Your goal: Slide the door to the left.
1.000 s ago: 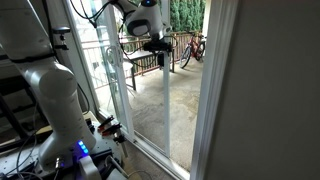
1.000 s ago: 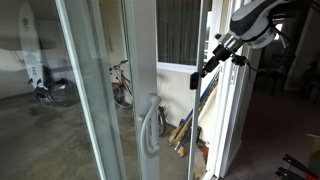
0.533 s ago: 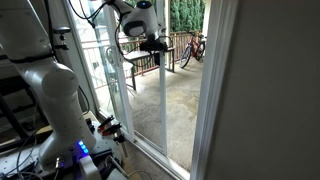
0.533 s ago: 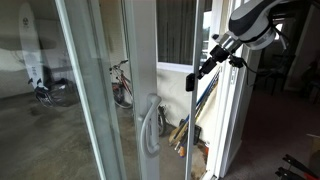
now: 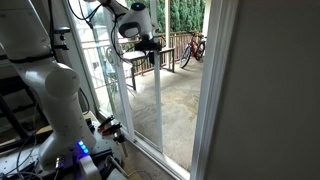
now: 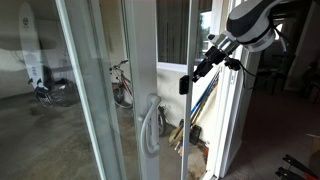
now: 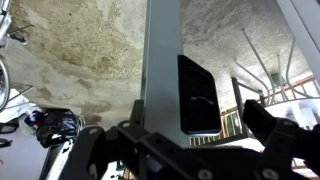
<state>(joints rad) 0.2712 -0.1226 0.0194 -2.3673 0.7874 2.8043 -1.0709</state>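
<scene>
At door (image 5: 159, 110) edge, tool (image 5: 151, 45) sits against frame, can't tell if clenched. Door partly open; more leftward sliding needed.

Daylight falls on a concrete patio floor (image 5: 185, 105), railing (image 5: 176, 44) and bicycle (image 5: 193, 48).

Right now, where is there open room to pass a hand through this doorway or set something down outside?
The gap between the door and the white jamb is open, with bare patio concrete beyond. It is crowded higher up, where the gripper meets the door's edge, and far back by the bicycle at the railing.
</scene>
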